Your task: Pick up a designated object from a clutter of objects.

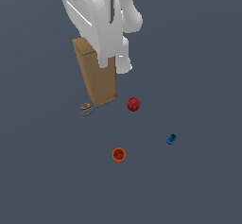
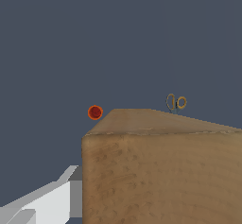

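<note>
Our gripper (image 1: 108, 62) stood at the top of the tan box (image 1: 98, 79), though we could not tell whether it was clamped on it.

In the exterior view the box stood tall and slightly tilted on the dark desk (image 1: 198, 180), the white arm covering its upper end. One white finger (image 2: 52, 197) showed flush beside the box wall in the wrist view. The scissors (image 1: 86, 108) lay at the box's foot, the red ball (image 1: 133, 104) near its other side, and the orange cup (image 1: 118, 155) and blue piece (image 1: 171, 139) well apart.
</note>
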`<state>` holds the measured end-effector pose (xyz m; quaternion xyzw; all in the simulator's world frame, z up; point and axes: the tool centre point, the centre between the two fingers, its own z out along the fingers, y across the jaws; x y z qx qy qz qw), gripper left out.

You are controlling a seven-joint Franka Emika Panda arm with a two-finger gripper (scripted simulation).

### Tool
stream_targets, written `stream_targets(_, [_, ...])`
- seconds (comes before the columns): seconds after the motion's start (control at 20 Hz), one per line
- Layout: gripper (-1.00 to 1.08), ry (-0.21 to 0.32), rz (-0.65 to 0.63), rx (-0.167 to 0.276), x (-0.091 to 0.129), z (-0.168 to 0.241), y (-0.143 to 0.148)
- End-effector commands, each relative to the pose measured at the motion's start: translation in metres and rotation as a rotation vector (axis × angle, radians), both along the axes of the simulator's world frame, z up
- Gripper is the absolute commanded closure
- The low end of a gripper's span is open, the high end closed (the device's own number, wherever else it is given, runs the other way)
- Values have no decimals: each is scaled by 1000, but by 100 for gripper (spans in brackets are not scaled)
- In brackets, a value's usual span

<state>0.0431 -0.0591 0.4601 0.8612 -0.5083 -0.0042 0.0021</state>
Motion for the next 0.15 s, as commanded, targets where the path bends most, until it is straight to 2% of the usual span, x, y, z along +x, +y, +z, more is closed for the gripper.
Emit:
stream_targets(0.0, [108, -9, 0, -1, 1, 8, -1])
stream_targets(0.1, [108, -9, 0, -1, 1, 9, -1])
